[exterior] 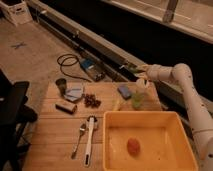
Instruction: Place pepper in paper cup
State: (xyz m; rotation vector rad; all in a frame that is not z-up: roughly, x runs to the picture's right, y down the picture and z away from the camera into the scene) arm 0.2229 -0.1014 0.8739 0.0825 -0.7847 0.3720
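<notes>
Nearest to us on the wooden table (60, 132) we see the big yellow tub (150, 145) with an orange-red round item (133, 145) in it, and to its left a metal spoon (79, 139) lying beside a white-handled utensil (89, 140). Farther back sit a cluster of dark berries (91, 100), a dark metal cup (61, 85), a blue sponge (124, 91) and the paper cup (142, 83) near the table's far right edge. Beyond and above that cup our gripper (134, 69) is clamped shut on the pepper (127, 66), whose slender green length pokes out to the left, held in the air clear of the cup.
</notes>
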